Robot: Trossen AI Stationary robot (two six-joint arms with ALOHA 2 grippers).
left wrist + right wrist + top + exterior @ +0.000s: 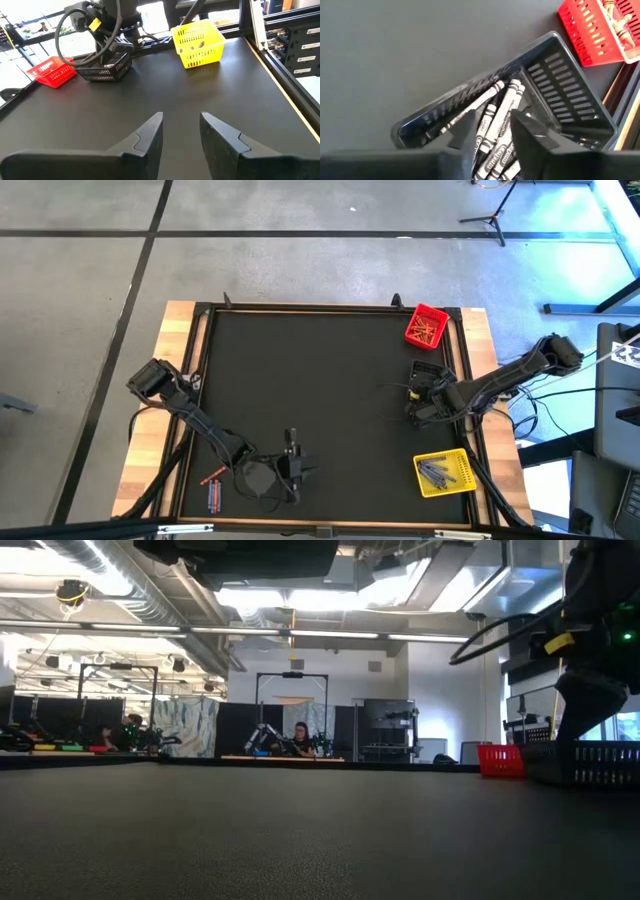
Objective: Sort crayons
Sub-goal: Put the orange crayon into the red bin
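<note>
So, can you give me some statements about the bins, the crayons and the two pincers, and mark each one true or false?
1. The right pincer is over the black bin. True.
2. The black bin is empty. False: white-wrapped crayons lie in it.
3. The red bin sits at the table's far right corner. True.
4. The left pincer holds a crayon. False: it is open and empty.
5. Every crayon is in a bin. False: loose crayons lie near the left arm.
</note>
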